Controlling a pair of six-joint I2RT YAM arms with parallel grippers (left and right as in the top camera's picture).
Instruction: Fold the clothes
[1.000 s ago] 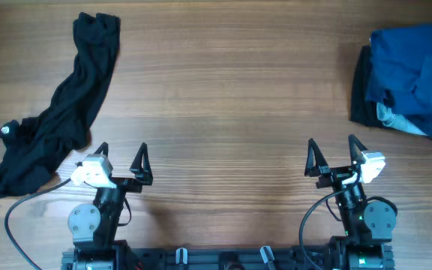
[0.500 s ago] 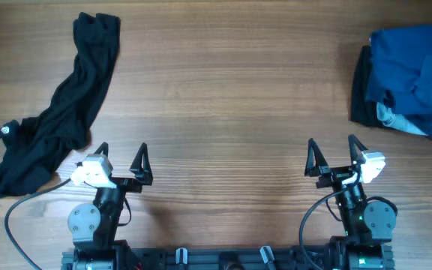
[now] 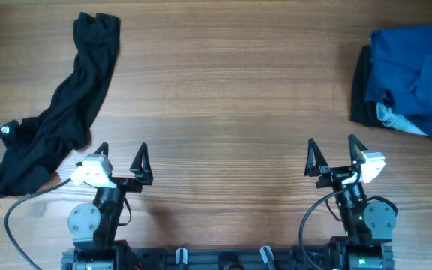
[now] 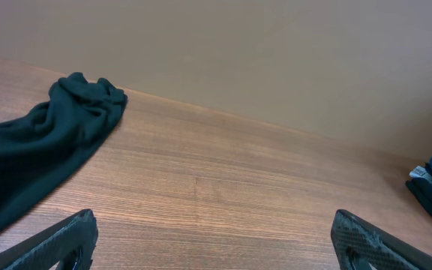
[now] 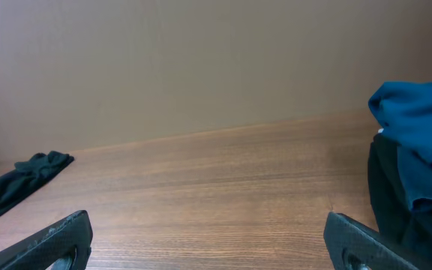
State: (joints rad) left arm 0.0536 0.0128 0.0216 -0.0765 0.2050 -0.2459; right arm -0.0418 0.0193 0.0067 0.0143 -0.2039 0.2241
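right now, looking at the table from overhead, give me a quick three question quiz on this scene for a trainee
1. True or false: the left gripper is shut on the long black garment.
2. Where does the blue T-shirt lie in the overhead view? A: at the right edge of the table. B: in the middle of it. C: under the left arm.
3. Fill in: the right gripper has its jaws ____ and holds nothing.

Key: 1 false, the left gripper is open and holds nothing; 2 A; 3 open.
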